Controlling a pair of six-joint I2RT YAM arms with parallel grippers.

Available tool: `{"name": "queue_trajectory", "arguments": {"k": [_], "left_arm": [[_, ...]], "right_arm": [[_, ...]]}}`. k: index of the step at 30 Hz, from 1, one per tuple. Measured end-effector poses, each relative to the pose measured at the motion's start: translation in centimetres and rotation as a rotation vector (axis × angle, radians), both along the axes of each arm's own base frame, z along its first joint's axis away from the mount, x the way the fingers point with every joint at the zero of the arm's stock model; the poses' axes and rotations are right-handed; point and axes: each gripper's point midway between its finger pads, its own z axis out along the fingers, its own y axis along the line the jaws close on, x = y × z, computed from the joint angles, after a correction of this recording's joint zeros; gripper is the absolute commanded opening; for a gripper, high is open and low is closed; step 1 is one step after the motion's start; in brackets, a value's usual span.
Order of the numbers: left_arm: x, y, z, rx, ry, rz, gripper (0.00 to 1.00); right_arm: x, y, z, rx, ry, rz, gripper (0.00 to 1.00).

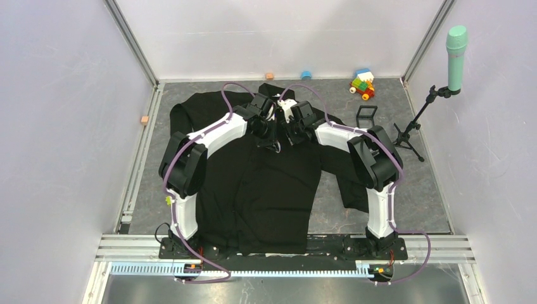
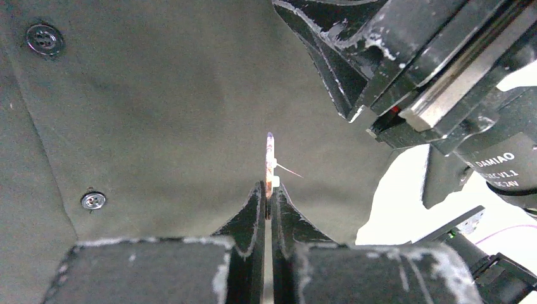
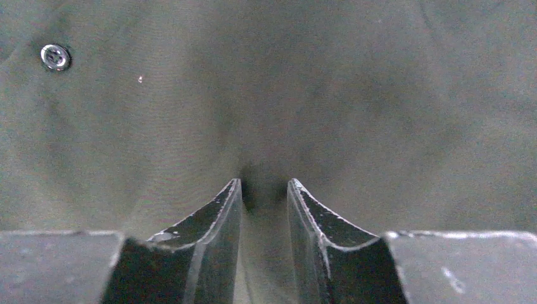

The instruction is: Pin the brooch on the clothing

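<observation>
The black shirt (image 1: 266, 190) lies flat on the table, collar at the far side. Both grippers meet over its upper chest. My left gripper (image 1: 268, 134) is shut on the brooch (image 2: 270, 158), a small pale pinkish disc seen edge-on above the fingertips (image 2: 259, 196), its thin pin sticking out to the right, just above the fabric (image 2: 158, 114). My right gripper (image 1: 290, 133) presses down on the shirt (image 3: 316, 95) close beside it, its fingers (image 3: 228, 202) a narrow gap apart with a fold of fabric between them. It also shows in the left wrist view (image 2: 380, 82).
Shirt buttons (image 2: 94, 201) (image 3: 56, 56) lie left of the grippers. A small black frame box (image 1: 366, 116), toy blocks (image 1: 362, 83) and a microphone stand (image 1: 437, 101) stand at the back right. Small blocks (image 1: 144, 120) (image 1: 306, 75) lie by the walls.
</observation>
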Motion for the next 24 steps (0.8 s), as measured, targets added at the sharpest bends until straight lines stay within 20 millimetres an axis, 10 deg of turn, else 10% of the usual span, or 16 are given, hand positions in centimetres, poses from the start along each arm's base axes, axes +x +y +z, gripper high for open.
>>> {"name": "queue_trajectory", "arguments": {"k": [4,9,24], "left_arm": [[-0.2,-0.1,-0.7,0.011,0.026,0.006,0.02],[-0.1,-0.2,-1.5,0.014,0.048,0.014,0.02],[1.5,-0.6,-3.9,0.044,0.082,0.086,0.02]], "right_arm": [[-0.1,-0.1,-0.5,-0.011,0.008,0.006,0.30],[0.0,0.0,-0.4,-0.008,0.002,0.010,0.00],[-2.4,0.4,0.2,0.120,0.038,0.027,0.00]]}}
